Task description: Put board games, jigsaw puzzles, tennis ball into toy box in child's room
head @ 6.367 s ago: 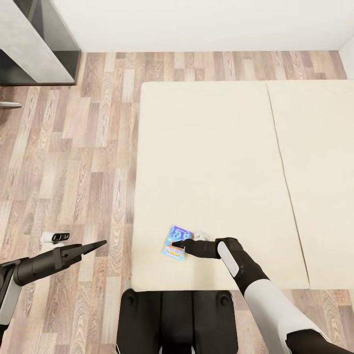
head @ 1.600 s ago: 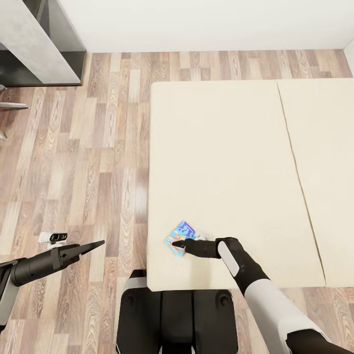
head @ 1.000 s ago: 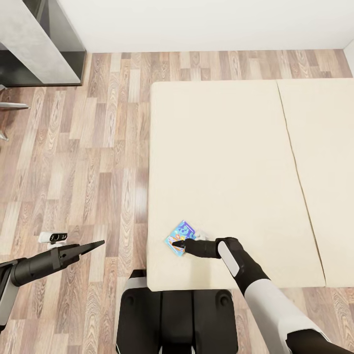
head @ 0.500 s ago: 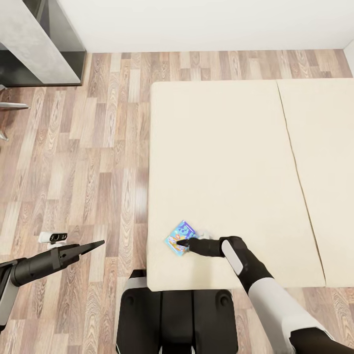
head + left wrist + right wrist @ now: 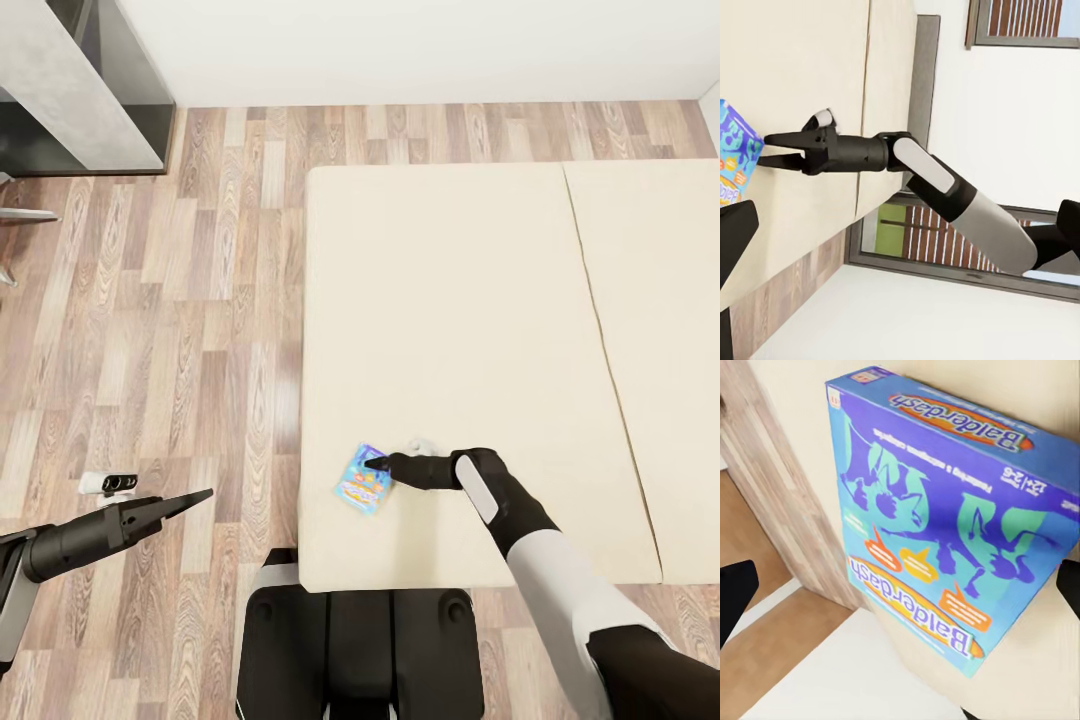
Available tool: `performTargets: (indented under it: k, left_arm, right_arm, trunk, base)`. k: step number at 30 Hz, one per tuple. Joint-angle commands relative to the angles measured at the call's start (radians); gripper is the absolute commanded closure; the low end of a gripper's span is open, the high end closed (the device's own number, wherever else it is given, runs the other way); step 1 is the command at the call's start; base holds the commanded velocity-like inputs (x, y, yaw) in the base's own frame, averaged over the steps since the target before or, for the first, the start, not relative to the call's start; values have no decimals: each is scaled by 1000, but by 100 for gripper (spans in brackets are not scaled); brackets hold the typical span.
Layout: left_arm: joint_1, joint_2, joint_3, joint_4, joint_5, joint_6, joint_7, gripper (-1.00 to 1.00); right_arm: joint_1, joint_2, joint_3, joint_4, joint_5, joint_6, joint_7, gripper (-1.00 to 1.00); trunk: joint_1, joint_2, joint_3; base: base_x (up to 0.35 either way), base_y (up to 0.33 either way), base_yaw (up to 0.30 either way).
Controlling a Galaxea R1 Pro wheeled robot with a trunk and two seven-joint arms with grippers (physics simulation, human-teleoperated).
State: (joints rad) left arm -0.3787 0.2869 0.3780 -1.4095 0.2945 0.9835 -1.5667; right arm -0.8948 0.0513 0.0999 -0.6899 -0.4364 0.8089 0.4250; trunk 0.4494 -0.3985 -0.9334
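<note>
1. One board game (image 5: 362, 482), the small blue box lettered Balderdash (image 5: 945, 525), lies flat on the bed (image 5: 450, 300) near the mattress's front left corner.
2. Your right gripper (image 5: 372, 464) hovers at the box's far edge; in the left wrist view (image 5: 772, 148) its fingers are spread apart with nothing between them.
3. Your left gripper (image 5: 203, 495) hangs over the wood floor (image 5: 150, 330) beside the bed, fingers spread apart, holding nothing.
4. A corner of the table (image 5: 60, 90) shows well apart, at the far left.
</note>
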Motion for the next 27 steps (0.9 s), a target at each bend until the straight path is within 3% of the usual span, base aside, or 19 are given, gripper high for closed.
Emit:
performTargets:
  k: [1,8,14,27]
  left_arm:
    - [0,0,0,0,-1,11,-4,-100]
    - [0,0,-1,0,1,11,-4,-100]
    - [0,0,0,0,2,11,-4,-100]
    - [0,0,-1,0,-2,11,-4,-100]
  right_arm:
    - [0,1,0,-1,3,3,3,-100]
    - [0,13,3,1,7,-11,3,-100]
    - [2,13,9,1,8,-74,5,-100]
    - [5,7,14,1,11,-98,13,-100]
  trunk:
    - [1,-2,-1]
    - [1,-2,-1]
    - [1,-2,-1]
    - [1,-2,-1]
  base:
    - [0,0,0]
    - [0,0,0]
    - [0,0,0]
    - [0,0,0]
